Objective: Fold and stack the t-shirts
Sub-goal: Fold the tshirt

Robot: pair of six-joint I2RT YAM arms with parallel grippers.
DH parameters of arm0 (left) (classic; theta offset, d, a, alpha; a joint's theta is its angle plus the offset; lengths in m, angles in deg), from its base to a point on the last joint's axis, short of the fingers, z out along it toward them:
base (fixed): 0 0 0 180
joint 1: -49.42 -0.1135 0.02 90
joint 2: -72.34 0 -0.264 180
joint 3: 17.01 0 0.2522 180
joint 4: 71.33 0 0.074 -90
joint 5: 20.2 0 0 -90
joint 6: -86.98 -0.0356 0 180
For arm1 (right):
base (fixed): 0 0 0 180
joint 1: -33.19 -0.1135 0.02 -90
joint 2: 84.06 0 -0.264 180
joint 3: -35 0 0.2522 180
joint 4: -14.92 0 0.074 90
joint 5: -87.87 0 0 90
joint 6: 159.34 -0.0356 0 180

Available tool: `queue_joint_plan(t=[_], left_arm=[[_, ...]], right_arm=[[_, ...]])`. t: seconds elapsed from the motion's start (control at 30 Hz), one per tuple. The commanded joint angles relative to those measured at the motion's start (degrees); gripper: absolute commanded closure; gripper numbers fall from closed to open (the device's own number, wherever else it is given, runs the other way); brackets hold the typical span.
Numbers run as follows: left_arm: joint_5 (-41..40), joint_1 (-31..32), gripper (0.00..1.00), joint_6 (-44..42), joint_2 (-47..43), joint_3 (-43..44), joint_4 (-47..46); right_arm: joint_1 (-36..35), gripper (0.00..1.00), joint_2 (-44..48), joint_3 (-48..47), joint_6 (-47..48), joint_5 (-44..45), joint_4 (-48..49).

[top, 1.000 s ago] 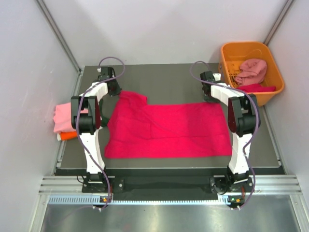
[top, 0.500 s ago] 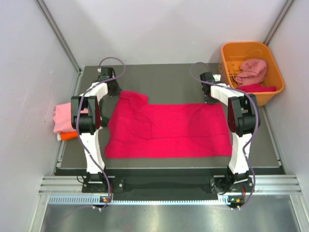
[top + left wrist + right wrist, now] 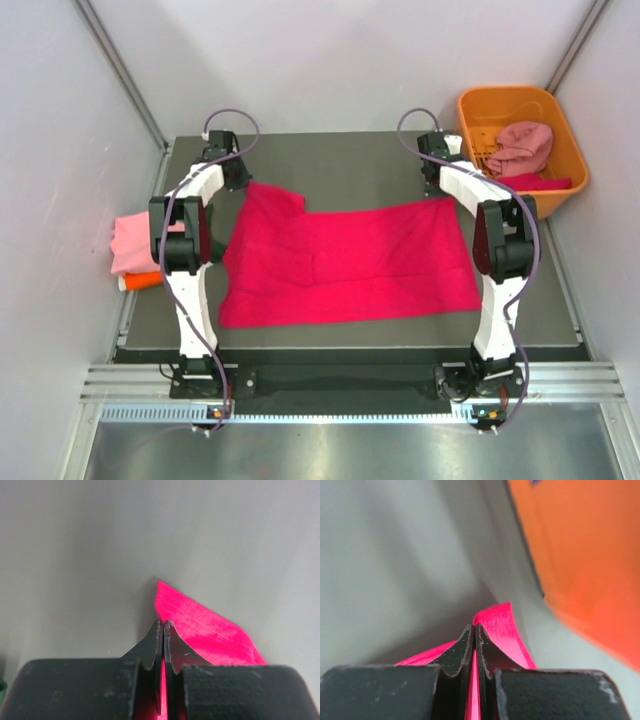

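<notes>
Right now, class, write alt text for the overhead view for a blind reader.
A crimson-pink t-shirt lies spread on a dark table, its far corners pinched by the left fingers and right fingers. An orange basket holding pink cloth sits far right; light pink and orange shirts lie at left.

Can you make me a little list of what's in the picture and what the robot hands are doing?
Big shirt: crimson t-shirt, spread on the table
Left gripper: shut on its far left corner
Right gripper: shut on its far right corner
Basket: orange basket, far right, dusty pink shirt inside
Left edge: light pink shirt over an orange shirt
</notes>
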Motion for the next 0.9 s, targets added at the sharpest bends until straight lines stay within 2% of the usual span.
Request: queue_joint_plan(t=[0.0, 0.2, 0.57, 0.63, 0.7, 0.8, 0.87], left_arm=[[0.21, -0.27, 1.00, -0.56, 0.99, 3.52, 0.76], [1.53, -0.27, 1.00, -0.56, 0.82, 4.68, 1.11], [1.71, 1.66, 1.00, -1.26, -14.03, -9.82, -6.54], [0.23, 2.27, 1.00, -2.14, -16.22, -11.50, -5.67], [-4.70, 2.98, 1.00, -3.45, -17.20, -11.85, -3.65], [-6.72, 4.03, 1.00, -3.72, -20.79, -12.99, 1.27], [-7.52, 5.18, 1.00, -3.98, -23.08, -16.57, 0.59]], right_arm=[[1.38, 1.00, -0.27, -5.15, -0.34, 1.40, -0.07], [1.38, 1.00, 0.26, -5.95, 0.02, 0.43, -0.16], [1.38, 1.00, 6.41, 2.47, 0.72, -1.77, 2.04], [1.38, 1.00, 8.33, 3.97, 0.55, -2.47, 2.73], [1.38, 1.00, 9.66, 6.26, 0.63, -3.35, 3.09], [1.46, 1.00, 12.29, 9.33, 0.89, -4.31, 3.70], [1.38, 1.00, 14.23, 11.44, 0.98, -4.58, 3.70]])
